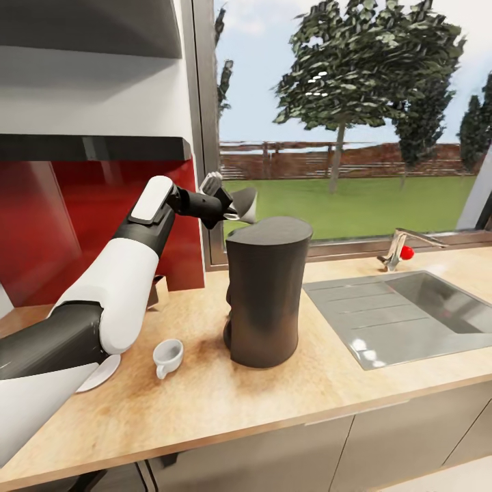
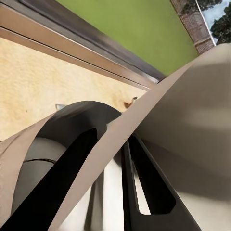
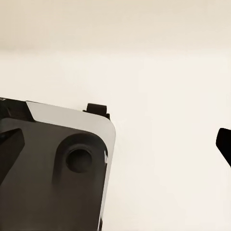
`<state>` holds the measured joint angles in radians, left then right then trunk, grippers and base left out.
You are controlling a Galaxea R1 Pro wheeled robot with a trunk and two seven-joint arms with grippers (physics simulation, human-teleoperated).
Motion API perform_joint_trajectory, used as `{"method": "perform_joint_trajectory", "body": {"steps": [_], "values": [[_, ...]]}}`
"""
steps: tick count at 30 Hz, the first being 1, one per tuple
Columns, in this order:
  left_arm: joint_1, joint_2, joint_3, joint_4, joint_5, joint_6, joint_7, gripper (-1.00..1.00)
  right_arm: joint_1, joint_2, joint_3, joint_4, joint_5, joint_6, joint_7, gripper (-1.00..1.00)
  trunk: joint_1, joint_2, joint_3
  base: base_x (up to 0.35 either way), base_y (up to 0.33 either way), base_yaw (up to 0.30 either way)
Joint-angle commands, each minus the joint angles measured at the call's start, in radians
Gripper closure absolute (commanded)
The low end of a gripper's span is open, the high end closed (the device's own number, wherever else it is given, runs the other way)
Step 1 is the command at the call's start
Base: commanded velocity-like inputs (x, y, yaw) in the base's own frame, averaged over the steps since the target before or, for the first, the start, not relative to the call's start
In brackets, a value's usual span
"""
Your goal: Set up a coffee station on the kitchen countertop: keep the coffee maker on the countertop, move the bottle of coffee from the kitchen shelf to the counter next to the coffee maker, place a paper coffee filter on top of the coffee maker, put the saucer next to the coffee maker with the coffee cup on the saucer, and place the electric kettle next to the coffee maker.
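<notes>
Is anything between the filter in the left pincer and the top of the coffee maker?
Nothing visible. The left pincer holds the paper coffee filter just above the rear left edge of the coffee maker, whose flat top is bare.

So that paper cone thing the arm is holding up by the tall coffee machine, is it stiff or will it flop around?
The paper coffee filter, pinched in the left gripper, keeps its cone shape, so probably fairly stiff. It looks thin and light, so it might slide off the coffee maker if nudged.

matt dark coffee maker (image 1: 265,294), light wood-grain countertop (image 1: 205,396), brushed metal sink (image 1: 403,314), glossy white cup (image 1: 167,357).
</notes>
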<state>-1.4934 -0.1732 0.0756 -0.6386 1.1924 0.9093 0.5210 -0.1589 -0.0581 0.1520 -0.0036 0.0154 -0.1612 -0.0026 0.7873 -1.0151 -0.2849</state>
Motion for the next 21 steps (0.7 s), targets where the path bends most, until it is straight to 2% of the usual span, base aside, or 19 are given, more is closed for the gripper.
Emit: {"method": "perform_joint_trajectory", "body": {"steps": [1,21], "values": [[-0.001,-0.001,0.006,-0.001,0.007,0.003,0.01,1.0,-0.001,0.0,0.005,0.001,0.002,-0.003,0.0,-1.0,0.0,-0.001,-0.002,0.0,0.0,0.0],[-0.001,-0.001,0.006,0.0,0.006,0.003,0.01,1.0,-0.001,0.0,0.005,0.001,0.002,-0.003,0.0,-1.0,0.0,-0.001,-0.01,0.0,0.0,0.036]]}}
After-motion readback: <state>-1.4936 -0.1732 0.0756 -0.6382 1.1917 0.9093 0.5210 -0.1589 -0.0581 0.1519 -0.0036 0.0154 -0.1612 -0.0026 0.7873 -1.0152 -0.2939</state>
